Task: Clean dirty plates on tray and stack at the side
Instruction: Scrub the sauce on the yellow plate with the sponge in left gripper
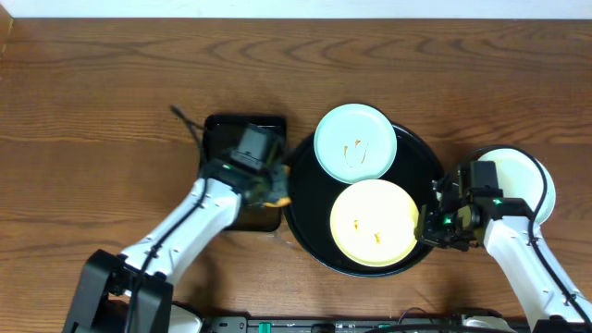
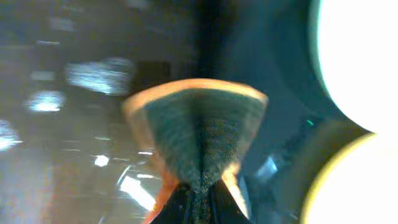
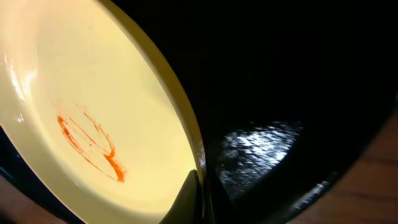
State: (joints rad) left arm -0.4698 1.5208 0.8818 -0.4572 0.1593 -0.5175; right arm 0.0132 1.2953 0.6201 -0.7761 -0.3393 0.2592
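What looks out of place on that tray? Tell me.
The pale blue plate lies across the far rim of the tray, overhanging it instead of sitting inside. It and the yellow plate both carry orange smears.

Left gripper (image 1: 276,191) and right gripper (image 1: 429,226) both clamped, arms reaching inward.

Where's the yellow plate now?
Overhead, the yellow plate lies in the near half of the black tray, next to the blue plate, its right rim in the right gripper.
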